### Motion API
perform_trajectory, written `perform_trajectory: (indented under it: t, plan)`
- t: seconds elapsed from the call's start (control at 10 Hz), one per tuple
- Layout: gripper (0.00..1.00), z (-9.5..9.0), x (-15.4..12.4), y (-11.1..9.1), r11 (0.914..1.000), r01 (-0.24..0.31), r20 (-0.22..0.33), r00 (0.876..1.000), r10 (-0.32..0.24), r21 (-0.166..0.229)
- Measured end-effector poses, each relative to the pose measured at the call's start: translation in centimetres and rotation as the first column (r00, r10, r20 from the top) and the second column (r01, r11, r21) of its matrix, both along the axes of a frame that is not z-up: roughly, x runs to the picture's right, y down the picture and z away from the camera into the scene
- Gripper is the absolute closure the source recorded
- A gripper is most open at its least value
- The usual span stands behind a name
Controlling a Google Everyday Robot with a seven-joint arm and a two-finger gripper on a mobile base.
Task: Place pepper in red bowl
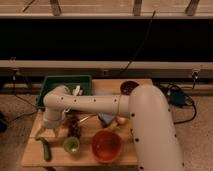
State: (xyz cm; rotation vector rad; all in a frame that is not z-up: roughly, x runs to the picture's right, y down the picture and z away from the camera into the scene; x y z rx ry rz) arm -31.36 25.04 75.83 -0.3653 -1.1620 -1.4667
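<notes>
The white arm (95, 104) reaches from the right side across the wooden bench (85, 156) and bends down at the left end, where the tool (49, 133) hangs low over the bench top near its front left corner. Its jaws stand wide apart and point down, with nothing gripped between them.

The pepper (46, 149), dark green, long and slightly curved, lies flat on the bench just in front of the tool and a little below it in the view, close to the bench's left front edge. I cannot tell whether the tool touches it; they look just apart.

The red bowl (106, 147), orange-red and glossy inside, sits at the front of the bench towards the middle, well to the right of the pepper. Between the pepper and the bowl stands a small round green cup (71, 145), near both.

Behind the cup, just right of the tool, is a dark object (74, 126) that I cannot make out. Further right, behind the red bowl, lie a bluish item (106, 119) and a small round orange-yellow thing (120, 120), partly under the arm.

At the back left of the bench sits a green tray (65, 77), and at the back right a smaller dark maroon bowl (129, 87). A black cable (140, 45) runs down the dark wall behind.
</notes>
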Motion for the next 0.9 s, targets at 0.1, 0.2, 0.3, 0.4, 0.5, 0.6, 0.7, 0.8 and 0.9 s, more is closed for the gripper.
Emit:
perform_trajectory:
  t: [0.1,0.2,0.3,0.4,0.5,0.6,0.7,0.8,0.9]
  plan:
    - [0.35,0.1,-0.3,0.3,0.9998,0.018,-0.003,1.000,-0.018,-0.004]
    - [0.35,0.2,-0.5,0.7,0.9991,0.042,-0.008,0.999,-0.043,-0.006]
    - [0.35,0.2,-0.8,0.9,0.9980,0.063,-0.011,0.998,-0.063,-0.007]
    - [0.35,0.3,-0.7,1.1,0.9968,0.080,-0.015,0.997,-0.080,-0.009]
    - [0.35,0.4,-0.7,1.1,0.9957,0.092,-0.019,0.996,-0.092,-0.009]
    - [0.35,0.4,-0.7,1.4,0.9935,0.113,-0.024,0.993,-0.113,-0.011]
    - [0.35,0.5,-0.6,1.7,0.9909,0.134,-0.031,0.990,-0.135,-0.012]
    - [0.35,0.5,-0.6,1.9,0.9885,0.151,-0.036,0.988,-0.151,-0.011]
    - [0.35,0.5,-0.6,2.0,0.9881,0.153,-0.039,0.987,-0.154,-0.011]
